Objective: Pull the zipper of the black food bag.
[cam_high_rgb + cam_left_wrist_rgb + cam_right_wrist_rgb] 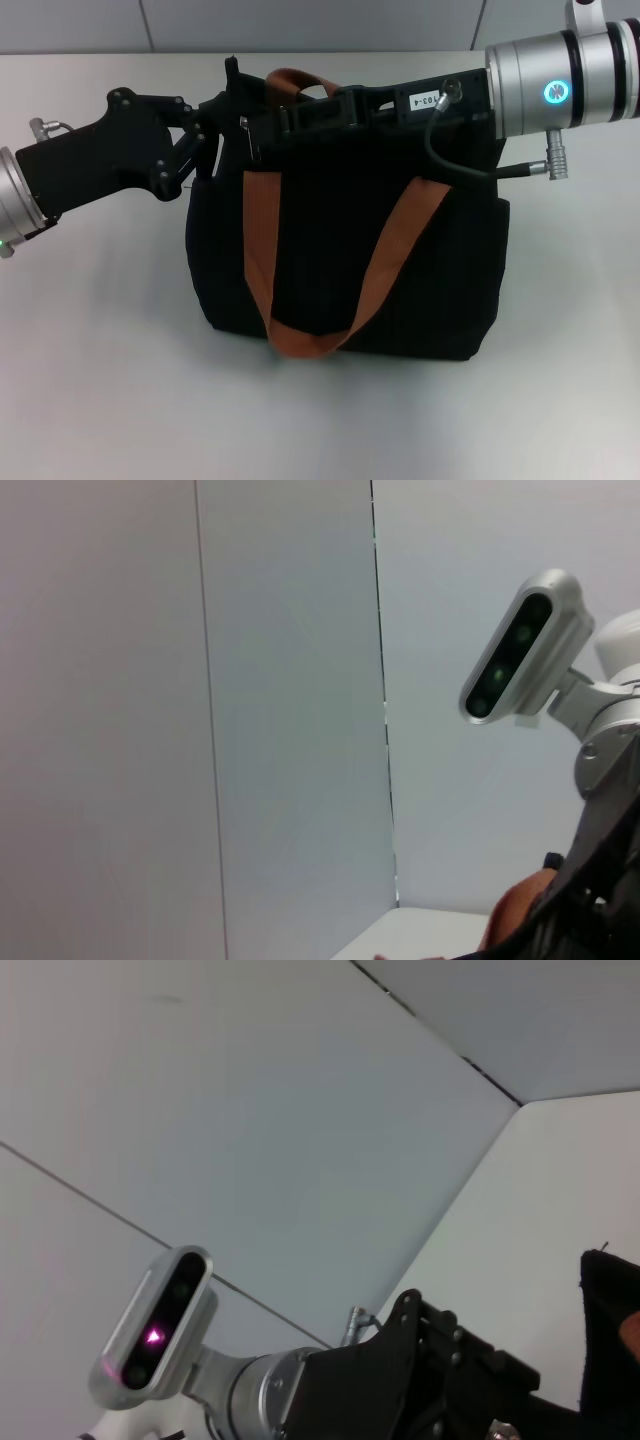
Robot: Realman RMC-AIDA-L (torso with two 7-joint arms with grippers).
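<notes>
The black food bag stands upright mid-table, with two brown-orange strap handles. My left gripper reaches in from the left and is shut on the bag's top left end. My right gripper lies across the bag's top edge from the right, its tip close to the left end. The small silver zipper pull shows just left of that tip, between the two grippers. I cannot tell whether the right gripper touches it. The bag's corner and the left gripper's body show in the right wrist view.
The white table spreads around the bag, with a grey panelled wall behind. The right arm's cable loops over the bag's top right. The left wrist view shows the right arm's wrist camera and a bit of orange strap.
</notes>
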